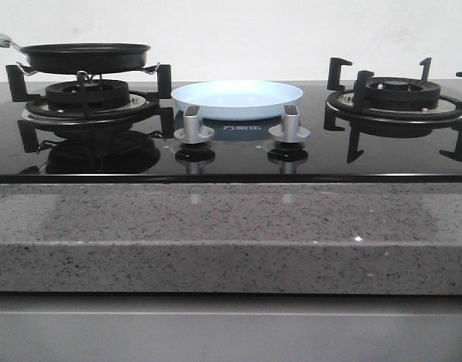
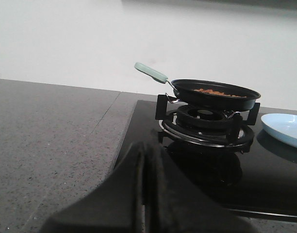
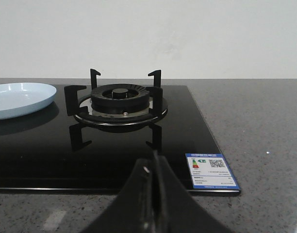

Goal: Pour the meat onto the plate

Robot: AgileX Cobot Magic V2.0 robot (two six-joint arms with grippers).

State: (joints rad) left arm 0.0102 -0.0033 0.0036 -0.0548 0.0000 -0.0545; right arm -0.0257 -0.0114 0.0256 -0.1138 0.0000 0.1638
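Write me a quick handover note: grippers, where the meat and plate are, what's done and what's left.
Left gripper: shut, empty, back from the hob.
Right gripper: shut, empty, facing the bare right burner.
Meat: in the frying pan on the left burner.
Plate: empty, mid-hob behind the knobs.
Done: nothing.
Left: grasp the pan handle, pour the meat onto the plate.

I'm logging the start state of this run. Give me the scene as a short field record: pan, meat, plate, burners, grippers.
pan: black frying pan, pale handle, on the left burner
meat: orange-brown pieces inside the pan
plate: pale blue plate, empty, on the hob between the burners
right burner: right burner bare
left gripper: left gripper shut, holding nothing, short of the pan
right gripper: right gripper shut, holding nothing
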